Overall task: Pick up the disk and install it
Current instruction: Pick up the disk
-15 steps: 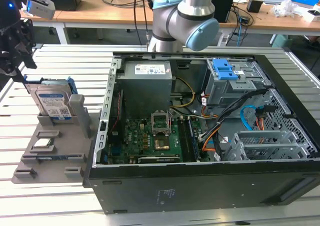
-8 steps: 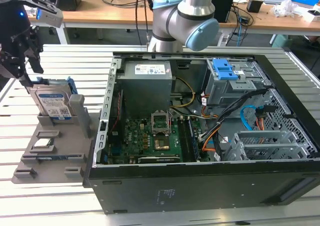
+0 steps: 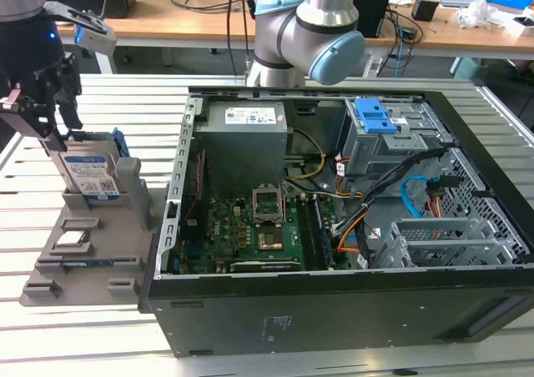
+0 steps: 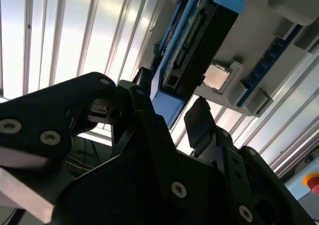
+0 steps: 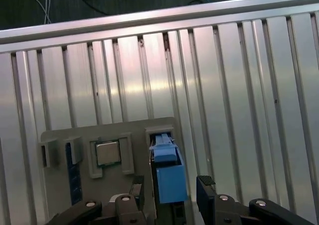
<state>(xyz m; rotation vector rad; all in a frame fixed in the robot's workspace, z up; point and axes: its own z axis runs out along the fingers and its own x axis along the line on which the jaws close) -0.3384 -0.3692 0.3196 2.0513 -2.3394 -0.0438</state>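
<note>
Now my black two-fingered gripper (image 5: 169, 185) straddles the flat silver hard-drive disk with blue plastic rails (image 5: 167, 171). It stands on edge in the grey plastic holder tray (image 5: 60, 135), presumably so its top edge is reachable. My jaws sit apart on either side, clasping nothing.

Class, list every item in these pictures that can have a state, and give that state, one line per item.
gripper, jaws open, one on each side of the disk
disk, standing on edge in a slot of the grey holder, not yet lifted
processor chip, seated in its pocket on the holder
computer case, lying on its side, side panel off, inside exposed
</note>
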